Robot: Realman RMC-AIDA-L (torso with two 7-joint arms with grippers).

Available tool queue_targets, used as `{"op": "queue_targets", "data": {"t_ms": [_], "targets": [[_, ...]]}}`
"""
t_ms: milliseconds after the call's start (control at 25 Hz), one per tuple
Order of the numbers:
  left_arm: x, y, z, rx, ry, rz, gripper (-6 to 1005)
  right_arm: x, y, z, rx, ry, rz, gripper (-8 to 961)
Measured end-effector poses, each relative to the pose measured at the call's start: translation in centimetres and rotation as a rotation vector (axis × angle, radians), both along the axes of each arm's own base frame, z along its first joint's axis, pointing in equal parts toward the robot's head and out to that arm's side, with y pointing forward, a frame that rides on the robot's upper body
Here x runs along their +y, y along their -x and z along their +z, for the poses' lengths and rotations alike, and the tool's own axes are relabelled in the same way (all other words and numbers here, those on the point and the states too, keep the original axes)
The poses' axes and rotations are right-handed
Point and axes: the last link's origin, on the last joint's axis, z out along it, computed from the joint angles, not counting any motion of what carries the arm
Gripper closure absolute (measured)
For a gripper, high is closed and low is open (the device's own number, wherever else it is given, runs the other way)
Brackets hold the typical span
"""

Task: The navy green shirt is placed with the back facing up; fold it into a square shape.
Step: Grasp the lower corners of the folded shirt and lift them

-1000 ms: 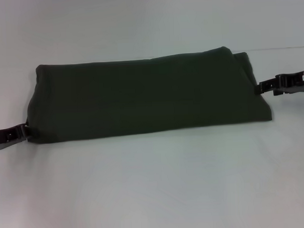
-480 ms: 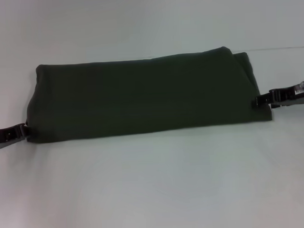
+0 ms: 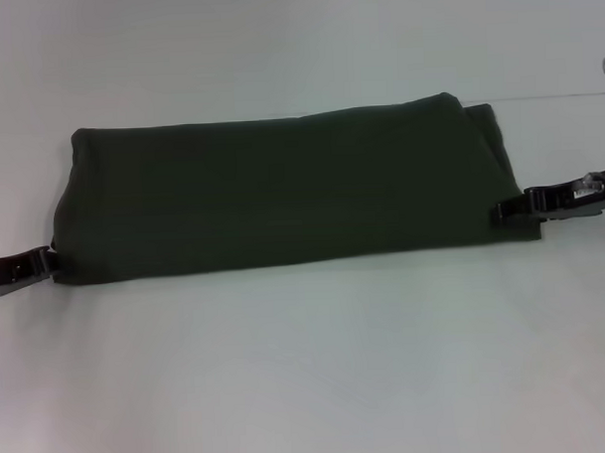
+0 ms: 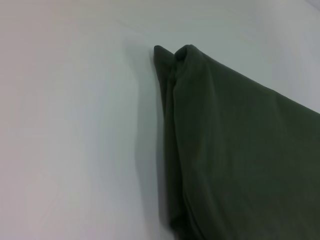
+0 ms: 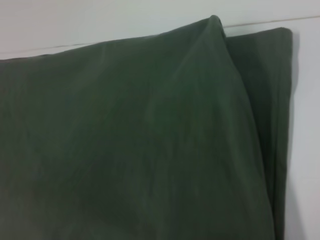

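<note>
The navy green shirt (image 3: pixel 281 192) lies on the white table as a long folded band running left to right, with a lower layer showing at its far right end. My left gripper (image 3: pixel 51 263) rests at the band's near left corner, touching the cloth edge. From the right side, my right gripper (image 3: pixel 503 210) reaches over the shirt's right edge near the front corner. In the left wrist view, the shirt (image 4: pixel 240 150) shows stacked folded edges ending in a corner. The right wrist view is mostly filled by the shirt (image 5: pixel 125 140), with an underlying layer beside it.
The white table (image 3: pixel 307 365) spreads on every side of the shirt, with wide bare surface in front of and behind it. A thin seam line (image 3: pixel 561 96) crosses the tabletop at the far right.
My right gripper has moved left and nearer, from just off the shirt's right end to over its right edge. The left gripper and the shirt have stayed still.
</note>
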Motion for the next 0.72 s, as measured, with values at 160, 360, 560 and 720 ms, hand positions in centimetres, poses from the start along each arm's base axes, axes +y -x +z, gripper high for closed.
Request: {"op": "queue_targets", "data": {"t_ms": [160,360,560,720], "targets": [[-0.06,0.04,-0.05,-0.001,0.001,0.001,996,-0.07,-0.01,-0.31,0.000,-0.002,0.001,283],[-0.07,0.01,-0.11,-0.002,0.001,0.001,997,-0.30,-0.13,-0.68,0.003,0.001,-0.004,284],[-0.01,-0.06,-0.11,-0.001,0.001,-0.002,997,-0.37,-0.29,-0.71,0.002,-0.003,-0.007,526],[0.01,-0.08,-0.09,0.000,0.000,-0.003,997,-0.42,-0.34,-0.75,0.002,-0.003,-0.008,648]]}}
